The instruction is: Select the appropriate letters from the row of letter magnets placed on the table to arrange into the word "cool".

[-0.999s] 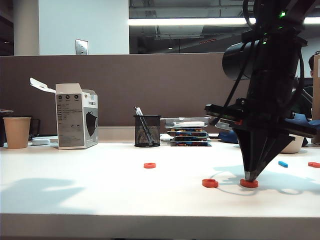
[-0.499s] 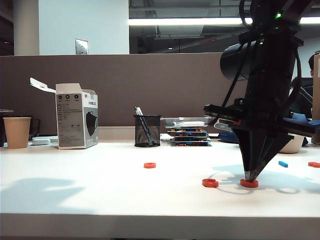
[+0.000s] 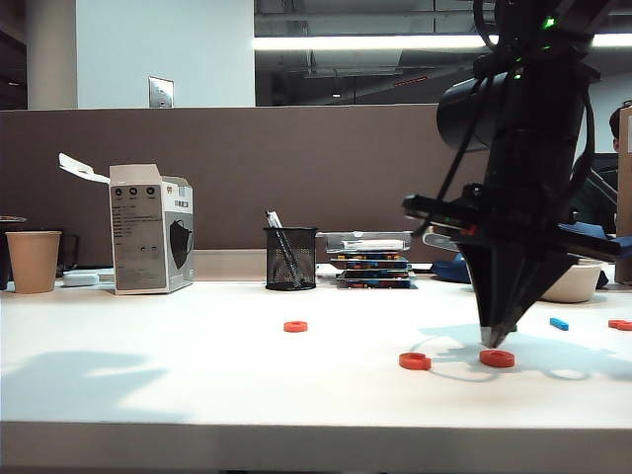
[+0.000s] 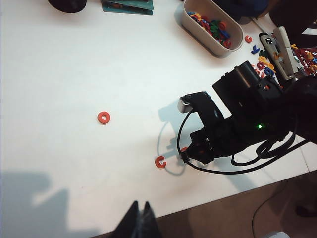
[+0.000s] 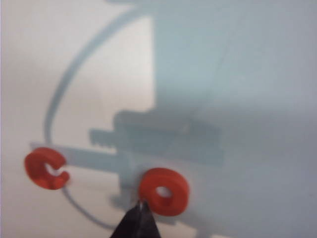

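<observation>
The right gripper (image 3: pixel 491 343) hangs point-down at the right of the exterior view, its fingers (image 5: pixel 137 220) pressed together into a dark tip holding something small, poised just above a red O letter (image 3: pixel 497 358) that lies flat on the white bench (image 3: pixel 197 385). In the right wrist view that O (image 5: pixel 164 191) sits touching the fingertip's edge, with a red C letter (image 5: pixel 45 168) close beside it. In the exterior view the C (image 3: pixel 415 361) lies just left of the O, and a second red O (image 3: pixel 295 326) rests well apart, farther back toward the centre. A small light-blue bar (image 3: pixel 559 323) and another red piece (image 3: pixel 620 324) lie at the far right. The left gripper (image 4: pixel 139 222) shows at the lower edge of the left wrist view, fingers closed together and empty, high over the bench. A paper cup (image 3: pixel 34 261), a white box (image 3: pixel 152 229) and a mesh pen holder (image 3: pixel 290 259) stand along the back.
</observation>
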Controlling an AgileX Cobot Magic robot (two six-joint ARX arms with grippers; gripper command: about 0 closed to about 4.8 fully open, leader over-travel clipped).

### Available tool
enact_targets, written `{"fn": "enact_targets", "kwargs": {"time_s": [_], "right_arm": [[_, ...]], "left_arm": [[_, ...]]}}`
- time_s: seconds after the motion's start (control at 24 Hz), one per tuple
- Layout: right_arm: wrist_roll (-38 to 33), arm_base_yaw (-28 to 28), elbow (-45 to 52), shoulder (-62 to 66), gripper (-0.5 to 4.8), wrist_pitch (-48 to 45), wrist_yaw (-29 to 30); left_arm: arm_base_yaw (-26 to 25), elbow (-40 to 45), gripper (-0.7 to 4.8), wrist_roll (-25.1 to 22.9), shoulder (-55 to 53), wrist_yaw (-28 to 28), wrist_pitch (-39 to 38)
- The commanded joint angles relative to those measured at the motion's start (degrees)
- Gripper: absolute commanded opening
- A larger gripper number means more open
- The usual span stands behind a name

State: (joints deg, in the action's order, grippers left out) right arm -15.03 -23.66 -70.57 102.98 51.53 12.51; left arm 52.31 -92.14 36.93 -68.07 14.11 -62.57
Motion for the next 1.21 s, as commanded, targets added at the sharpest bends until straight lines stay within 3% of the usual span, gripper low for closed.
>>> {"fn": "enact_targets", "kwargs": {"time_s": [0.04,0.42,0.71,1.21], "right_arm": [[0.28,-0.02,-0.37,-0.92,-0.09,0.52,1.57],[1.79,-0.04,-5.77,-2.51,-0.09,-6.82,7.06],[-4.85,-0.35,-8.57,3.89,-0.09,-17.86,14.03],[-7.56,-3.96,-24.61,17.57,-0.09,-16.59,14.60]], "left_arm": [[0.07,-0.22,-0.04,-0.26,0.13,0.13,0.50],[0.09,-0.22,-0.04,-0.28,0.13,0.13,0.52],[0.07,-0.22,-0.04,-0.26,0.13,0.13,0.50],[0.07,-0.22,-0.04,-0.26,0.13,0.13,0.50]]}}
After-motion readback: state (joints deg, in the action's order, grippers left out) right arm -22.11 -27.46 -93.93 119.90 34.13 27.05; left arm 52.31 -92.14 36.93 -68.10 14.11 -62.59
